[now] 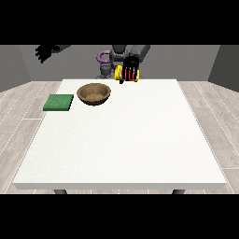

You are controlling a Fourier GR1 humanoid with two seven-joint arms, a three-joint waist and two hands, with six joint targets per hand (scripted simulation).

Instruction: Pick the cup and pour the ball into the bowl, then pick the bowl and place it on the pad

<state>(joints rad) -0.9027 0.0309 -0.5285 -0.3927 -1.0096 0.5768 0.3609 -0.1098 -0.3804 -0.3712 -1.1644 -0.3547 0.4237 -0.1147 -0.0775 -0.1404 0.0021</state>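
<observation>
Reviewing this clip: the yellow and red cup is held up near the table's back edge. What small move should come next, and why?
Probably carry the yellow and red cup toward the view's left until it is above the brown wooden bowl, then tip it. The hand at the view's right has its fingers round the cup, which is raised beside the bowl, not over it. The bowl is not yet on the green square pad.

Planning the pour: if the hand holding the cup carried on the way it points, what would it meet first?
Probably the table just right of the bowl; the hand at the view's right, curled round the cup, points downward, though depth is unclear.
</observation>
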